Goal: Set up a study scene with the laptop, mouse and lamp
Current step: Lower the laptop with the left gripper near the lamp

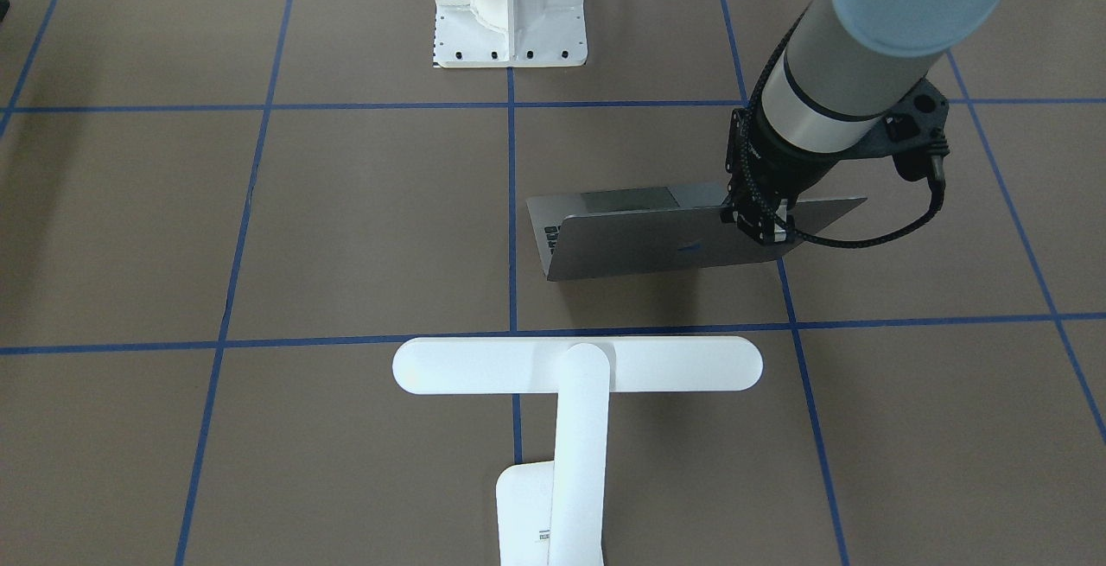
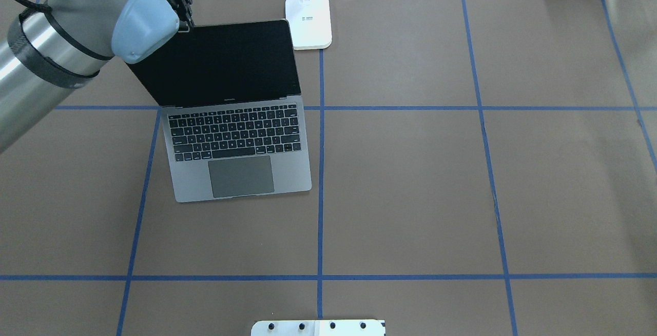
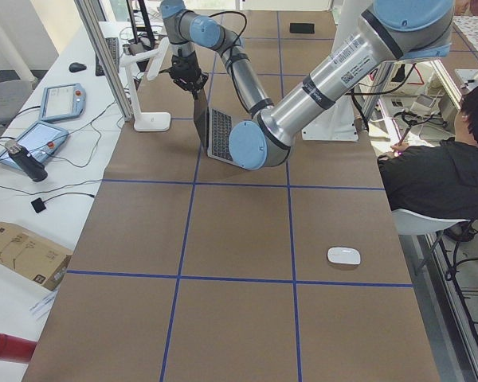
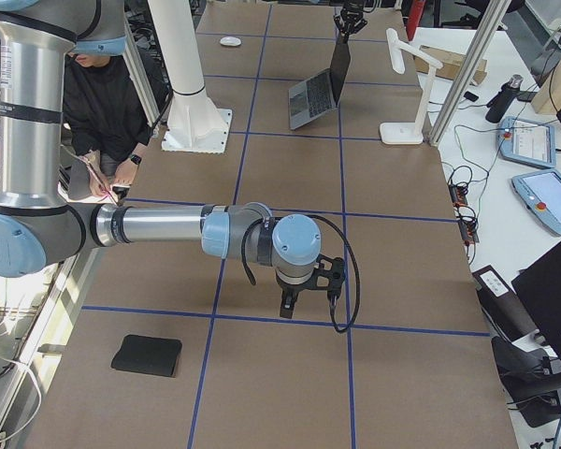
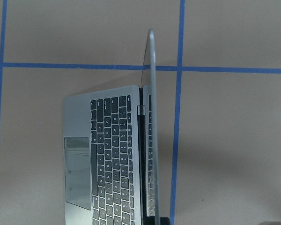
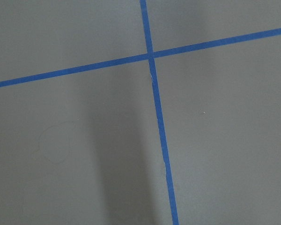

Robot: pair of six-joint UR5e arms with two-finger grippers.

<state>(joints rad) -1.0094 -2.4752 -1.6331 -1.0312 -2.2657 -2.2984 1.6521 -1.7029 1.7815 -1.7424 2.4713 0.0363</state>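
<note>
The grey laptop (image 2: 238, 143) hangs open over the left half of the table, its dark screen upright. My left gripper (image 1: 765, 225) sits at the top edge of the lid and looks shut on it; in the left wrist view the lid (image 5: 151, 122) runs edge-on down between the fingers. The white lamp (image 1: 577, 365) stands just beyond the laptop, with its base (image 2: 308, 20) at the far edge. The white mouse (image 3: 343, 255) lies alone far to the left. My right gripper (image 4: 290, 309) hovers over bare table; it is open.
The white ribbed pedestal (image 1: 510, 9) stands at the robot's side of the table. A black square pad (image 4: 147, 354) lies near the right end. A seated person (image 3: 446, 167) is beside the table. Tablets and cables lie on the side bench (image 3: 60, 103).
</note>
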